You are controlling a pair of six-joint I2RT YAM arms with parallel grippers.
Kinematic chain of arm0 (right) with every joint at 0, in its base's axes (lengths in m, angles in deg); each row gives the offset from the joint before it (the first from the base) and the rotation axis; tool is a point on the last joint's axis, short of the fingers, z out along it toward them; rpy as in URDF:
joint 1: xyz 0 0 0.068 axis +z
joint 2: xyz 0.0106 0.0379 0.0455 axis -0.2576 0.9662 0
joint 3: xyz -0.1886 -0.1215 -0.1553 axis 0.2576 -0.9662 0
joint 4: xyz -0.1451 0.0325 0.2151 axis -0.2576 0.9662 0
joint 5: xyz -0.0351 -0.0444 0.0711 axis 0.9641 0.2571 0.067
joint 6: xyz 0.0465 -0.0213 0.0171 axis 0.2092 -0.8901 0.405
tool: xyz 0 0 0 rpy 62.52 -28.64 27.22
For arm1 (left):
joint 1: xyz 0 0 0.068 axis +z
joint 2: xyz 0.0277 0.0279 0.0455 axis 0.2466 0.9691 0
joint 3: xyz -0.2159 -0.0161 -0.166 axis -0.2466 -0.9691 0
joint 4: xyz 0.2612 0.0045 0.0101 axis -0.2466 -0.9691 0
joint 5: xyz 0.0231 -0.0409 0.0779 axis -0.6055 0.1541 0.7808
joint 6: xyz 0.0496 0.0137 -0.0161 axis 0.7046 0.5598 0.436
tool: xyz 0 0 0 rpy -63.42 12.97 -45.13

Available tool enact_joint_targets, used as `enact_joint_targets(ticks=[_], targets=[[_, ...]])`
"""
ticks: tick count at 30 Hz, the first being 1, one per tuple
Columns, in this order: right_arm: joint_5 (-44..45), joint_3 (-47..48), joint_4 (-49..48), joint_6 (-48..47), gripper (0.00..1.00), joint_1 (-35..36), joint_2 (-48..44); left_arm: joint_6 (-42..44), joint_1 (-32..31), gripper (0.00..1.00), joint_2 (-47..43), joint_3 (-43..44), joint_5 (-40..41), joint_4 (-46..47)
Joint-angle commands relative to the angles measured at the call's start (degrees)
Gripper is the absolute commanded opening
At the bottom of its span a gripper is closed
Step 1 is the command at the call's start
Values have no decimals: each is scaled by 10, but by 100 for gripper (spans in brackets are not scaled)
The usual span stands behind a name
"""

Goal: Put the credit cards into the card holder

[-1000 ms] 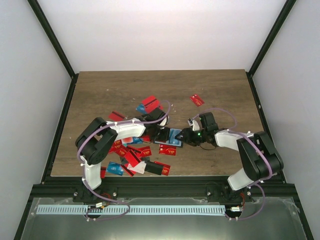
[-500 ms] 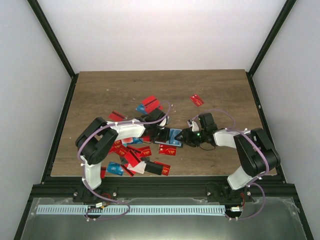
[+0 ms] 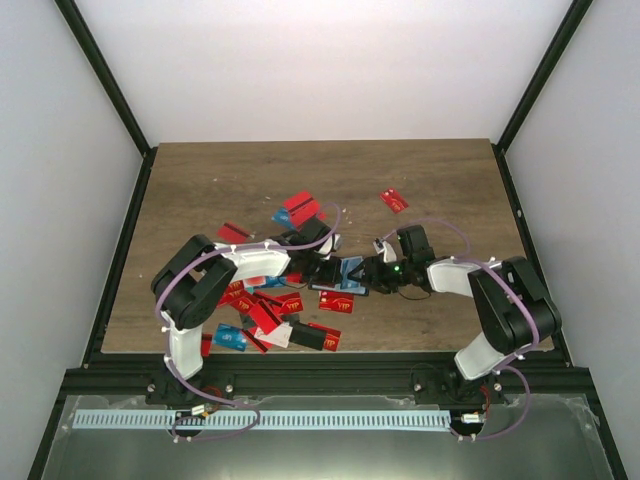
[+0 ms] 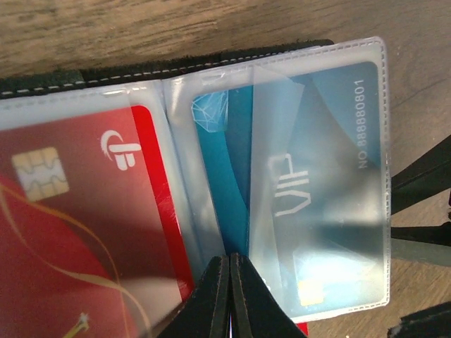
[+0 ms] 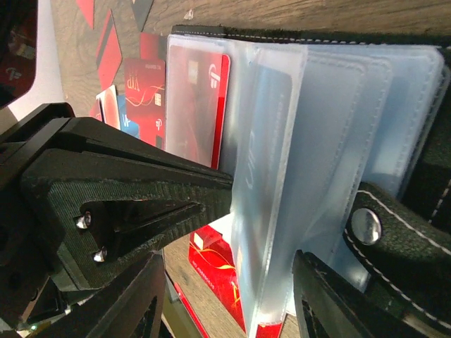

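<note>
The card holder (image 3: 347,268) lies open mid-table, its black edge (image 4: 211,60) and clear sleeves (image 5: 331,127) showing. One sleeve holds a red credit card (image 4: 70,211), another a blue VIP card (image 4: 324,176). My left gripper (image 4: 230,259) is shut, its tips against the blue VIP card in its sleeve. My right gripper (image 5: 229,303) is open, with the hanging sleeves between its fingers and the right finger (image 5: 338,296) against the holder's snap flap (image 5: 394,239). Both grippers, left (image 3: 322,268) and right (image 3: 372,272), meet at the holder.
Several loose red and blue credit cards (image 3: 265,310) lie in a heap in front of the left arm. More red cards (image 3: 300,208) lie behind the holder, one (image 3: 394,199) alone at the back right. A red card (image 5: 218,282) lies under the holder.
My right gripper has stayed at the card holder. The left gripper has stayed shut in place.
</note>
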Motion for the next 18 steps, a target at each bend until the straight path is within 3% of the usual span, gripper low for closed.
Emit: enact_joint_targets(ticks=[1,18], targets=[[0,22,21,-8,52,1,-16,-8,-7,4,9,-4,-24,12],[15,57,61,-11,52,22,-33,-8,-1,4,-23,-3,0,3]])
